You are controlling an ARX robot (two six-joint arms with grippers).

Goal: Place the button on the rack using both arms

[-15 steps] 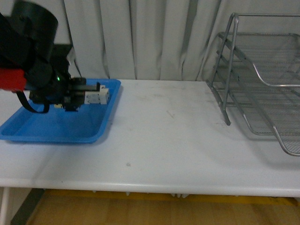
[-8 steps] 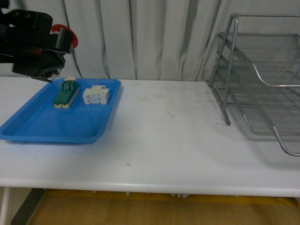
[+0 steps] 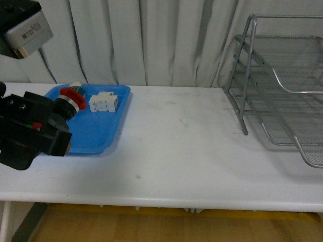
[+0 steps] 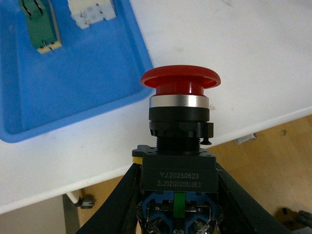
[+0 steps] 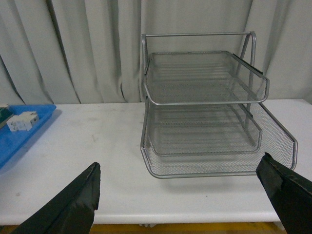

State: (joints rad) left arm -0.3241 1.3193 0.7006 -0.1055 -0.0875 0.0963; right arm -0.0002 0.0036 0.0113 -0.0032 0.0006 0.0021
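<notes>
Red mushroom-capped button (image 4: 179, 124), silver collar, dark body

A blue tray (image 3: 96, 132) is lying at the left of the front view on a white table (image 3: 192, 151), holding a white block (image 3: 103, 102) with a green block (image 4: 41, 25) beside it. Pale curtains (image 3: 151, 40) are hanging across the top.

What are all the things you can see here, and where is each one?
Red mushroom-capped push-button: one, red cap on a dark body, held in the left gripper, off the tray.
Flat blue plastic tray: one, blue, left side of the table.
Green-and-cream block: one, in the tray.
White block: one, in the tray beside the green one.
Silver wire-mesh three-tier rack: one, silver, right side of the table.
White table: one, under everything.
Grey curtain: behind the table.
Left gripper: one, black, shut on the button.
Right gripper: one, black, open, facing the rack.
</notes>
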